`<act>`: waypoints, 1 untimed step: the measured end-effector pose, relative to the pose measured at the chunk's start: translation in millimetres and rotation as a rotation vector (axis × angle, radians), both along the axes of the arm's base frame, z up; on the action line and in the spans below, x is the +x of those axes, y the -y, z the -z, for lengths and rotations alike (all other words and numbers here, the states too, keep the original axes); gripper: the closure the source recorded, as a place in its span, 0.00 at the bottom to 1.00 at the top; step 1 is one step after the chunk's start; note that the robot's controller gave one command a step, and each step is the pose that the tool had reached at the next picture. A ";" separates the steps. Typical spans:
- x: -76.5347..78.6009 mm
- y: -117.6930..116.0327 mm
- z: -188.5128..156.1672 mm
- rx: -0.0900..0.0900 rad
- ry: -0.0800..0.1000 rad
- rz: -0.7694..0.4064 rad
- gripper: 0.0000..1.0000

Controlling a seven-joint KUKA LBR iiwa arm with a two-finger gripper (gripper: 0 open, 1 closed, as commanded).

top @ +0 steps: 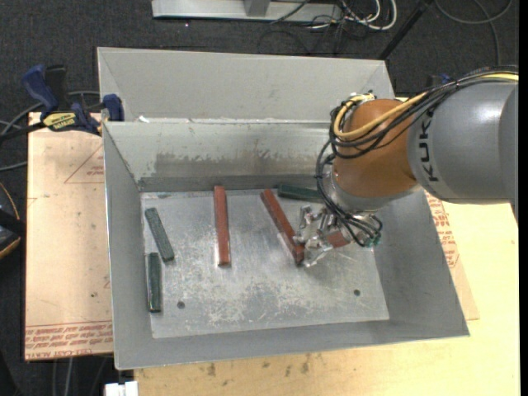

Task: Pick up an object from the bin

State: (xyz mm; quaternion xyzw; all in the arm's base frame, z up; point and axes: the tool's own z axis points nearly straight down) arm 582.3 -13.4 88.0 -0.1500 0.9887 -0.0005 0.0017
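Note:
My gripper [313, 239] is low in the right half of the bin, under the orange wrist cover. It sits at the near end of a slanted red-brown stick [277, 214] and touches or overlaps that end. A small reddish piece [339, 240] shows just right of the gripper, partly hidden by cables. A dark green stick [295, 192] lies by the back wall, its right end hidden under the arm.
A second red stick [221, 225] lies upright in the middle of the bin. Two grey-green sticks [159, 234] [153, 281] lie at the left, one behind the other. Sloped walls ring the bin floor.

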 end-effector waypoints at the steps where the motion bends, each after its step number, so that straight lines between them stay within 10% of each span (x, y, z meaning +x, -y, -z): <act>1: -8.2 2.7 -144.3 0.002 0.002 0.032 1.00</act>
